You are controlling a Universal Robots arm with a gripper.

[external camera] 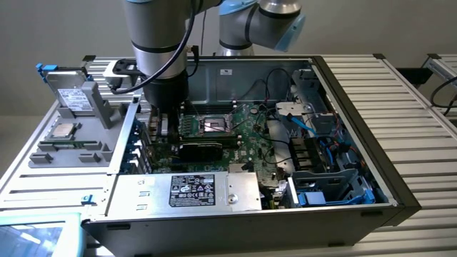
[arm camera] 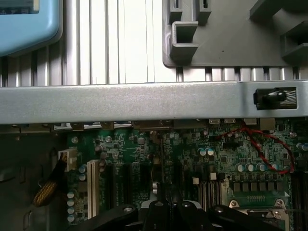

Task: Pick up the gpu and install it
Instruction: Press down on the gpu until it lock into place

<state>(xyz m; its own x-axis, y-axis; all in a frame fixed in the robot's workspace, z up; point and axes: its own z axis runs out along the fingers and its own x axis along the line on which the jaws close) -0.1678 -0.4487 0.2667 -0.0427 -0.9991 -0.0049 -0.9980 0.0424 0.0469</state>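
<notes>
The open computer case point(external camera: 343, 80) fills the centre of the exterior view, its motherboard point(external camera: 236, 134) exposed. The arm point(external camera: 160, 37) reaches down at upper left, its gripper point(external camera: 166, 126) low inside the case; its jaws' opening cannot be told. The gpu point(external camera: 200, 147) sits just beside it at frame centre, its long axis running left to right.

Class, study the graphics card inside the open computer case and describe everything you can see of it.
The gpu lies inside the open computer case, over the green motherboard and just below the CPU socket in the exterior view. What shows is a dark, blocky rectangular body, apparently its black heatsink, running across the board. The robot's arm comes down right beside its end on the exterior view's left. Its green card and silver bracket cannot be made out, nor whether it sits fully in a slot.
</notes>
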